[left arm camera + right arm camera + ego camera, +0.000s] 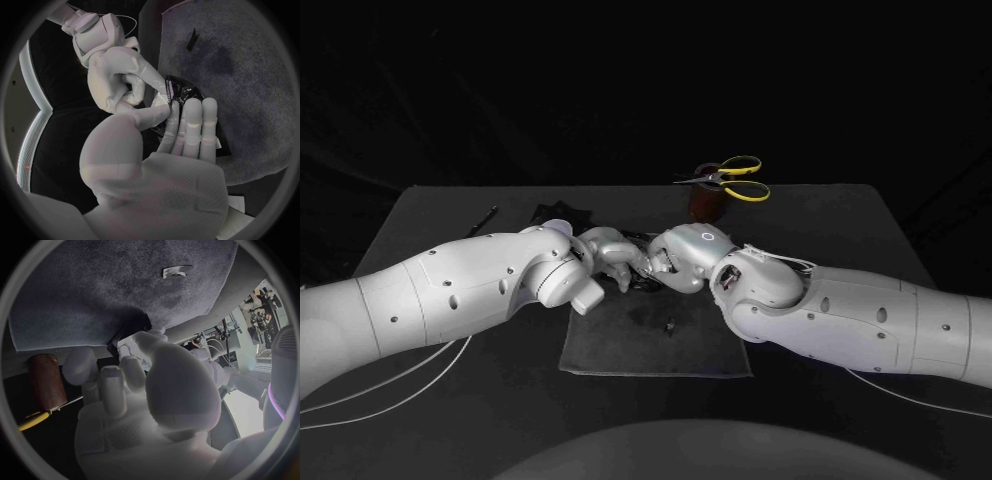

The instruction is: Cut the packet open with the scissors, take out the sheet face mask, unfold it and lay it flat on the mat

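Both hands meet over the back edge of the dark grey mat. Between them is a shiny black packet. My left hand lays its fingers along the packet, with its thumb pressed to a pale edge at the packet's end. My right hand pinches that same pale edge from the other side. In the head view the left hand and the right hand hide most of the packet. Whether the pale edge is the mask or the packet's rim I cannot tell. The yellow-handled scissors lie across the top of a brown holder behind the mat.
A small cut-off strip lies on the mat's middle, also seen as a sliver in the right wrist view. A black scrap and a thin stick lie at the table's back left. The brown holder stands close behind my right hand.
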